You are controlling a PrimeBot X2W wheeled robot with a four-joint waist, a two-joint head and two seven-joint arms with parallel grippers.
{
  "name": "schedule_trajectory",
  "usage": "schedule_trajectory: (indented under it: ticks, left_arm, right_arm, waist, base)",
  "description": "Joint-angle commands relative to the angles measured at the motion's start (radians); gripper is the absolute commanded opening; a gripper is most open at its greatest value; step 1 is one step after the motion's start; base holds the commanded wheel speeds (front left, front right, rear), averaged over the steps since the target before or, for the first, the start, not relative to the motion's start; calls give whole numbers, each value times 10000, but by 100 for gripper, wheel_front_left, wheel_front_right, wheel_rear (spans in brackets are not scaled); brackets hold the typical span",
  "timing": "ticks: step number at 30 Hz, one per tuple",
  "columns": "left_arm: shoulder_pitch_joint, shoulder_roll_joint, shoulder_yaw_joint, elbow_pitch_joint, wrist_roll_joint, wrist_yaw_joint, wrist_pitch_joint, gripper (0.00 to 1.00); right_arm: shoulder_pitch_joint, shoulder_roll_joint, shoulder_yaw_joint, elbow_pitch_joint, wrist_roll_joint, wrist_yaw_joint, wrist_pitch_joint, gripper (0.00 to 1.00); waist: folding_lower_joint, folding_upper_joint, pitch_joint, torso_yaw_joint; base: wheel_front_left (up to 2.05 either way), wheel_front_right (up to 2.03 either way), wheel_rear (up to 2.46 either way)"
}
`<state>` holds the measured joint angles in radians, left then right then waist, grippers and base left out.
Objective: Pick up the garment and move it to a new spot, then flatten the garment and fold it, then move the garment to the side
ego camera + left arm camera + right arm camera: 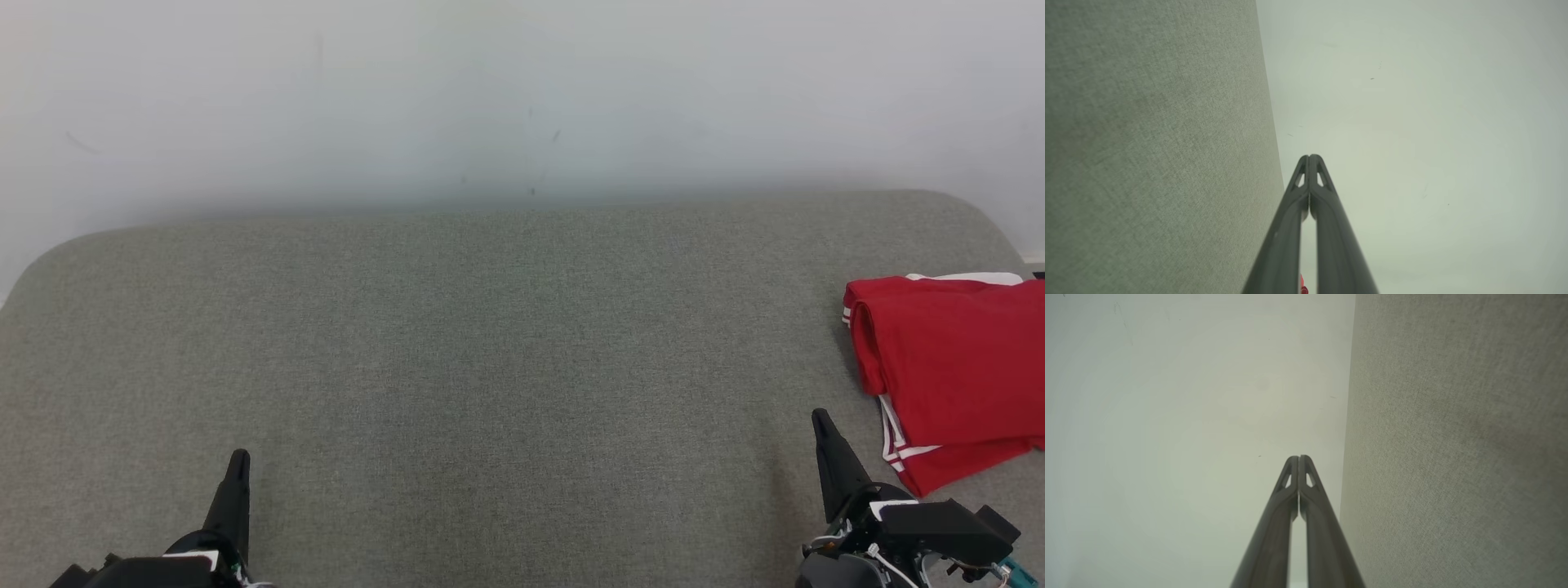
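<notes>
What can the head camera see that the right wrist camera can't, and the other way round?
Head view: the red garment with white stripes lying at the right edge, plus the left gripper. Right wrist view: a close look at the right gripper, its two dark fingers pressed together. Both: that right gripper, the grey fabric surface and the pale wall.

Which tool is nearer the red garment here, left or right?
Right. The right tool sits just left of the red garment, by its near edge, apart from it. The left tool is far off across the grey cushion, at the head view's lower left.
</notes>
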<state>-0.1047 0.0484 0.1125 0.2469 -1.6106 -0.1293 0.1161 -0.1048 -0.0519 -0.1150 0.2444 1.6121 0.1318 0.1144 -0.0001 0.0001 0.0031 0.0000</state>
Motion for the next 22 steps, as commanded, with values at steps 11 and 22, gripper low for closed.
schedule_trajectory:
  ticks: [11,22]
  left_arm:
    - [-93,34,36,-34,-45,-33,-1,0]
    - [-93,34,35,-33,-46,-33,-1,0]
  right_arm:
    - [-63,31,-3,-19,18,-21,30,0]
    - [-64,31,-3,-19,18,-21,29,0]
  waist:
    - [1,-1,0,0]
    - [1,-1,0,0]
  base:
    - [0,0,0]
    - [0,0,0]
